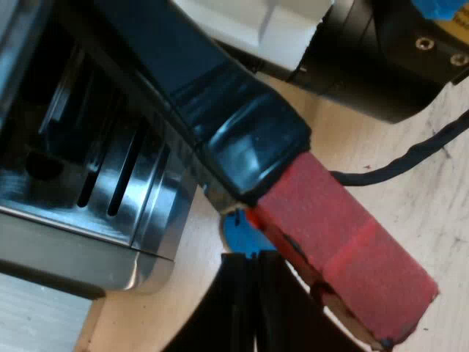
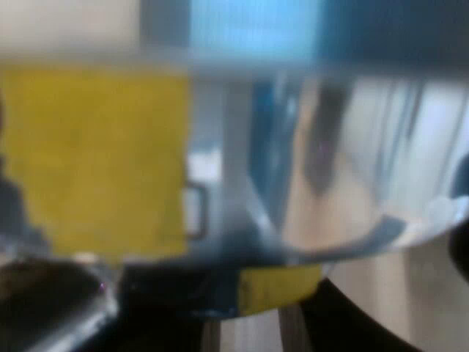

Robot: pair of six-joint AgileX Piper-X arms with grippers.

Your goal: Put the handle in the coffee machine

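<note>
Our left hand [image 1: 255, 268] sits just beneath the handle [image 1: 249, 139], at its red end, grip we cannot tell; it reaches over the drip tray [image 1: 95, 183], so we judge seating nearly done.

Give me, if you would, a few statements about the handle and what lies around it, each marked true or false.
1. The dark handle ends in a red tip. True.
2. The metal tray beside the handle is a solid sheet without openings. False: it has long slots.
3. The table beneath the red tip is light in colour. True.
4. The large flat patch in the right wrist view is red. False: it is yellow.
5. A small blue object sits just under the handle where dark meets red. True.
</note>
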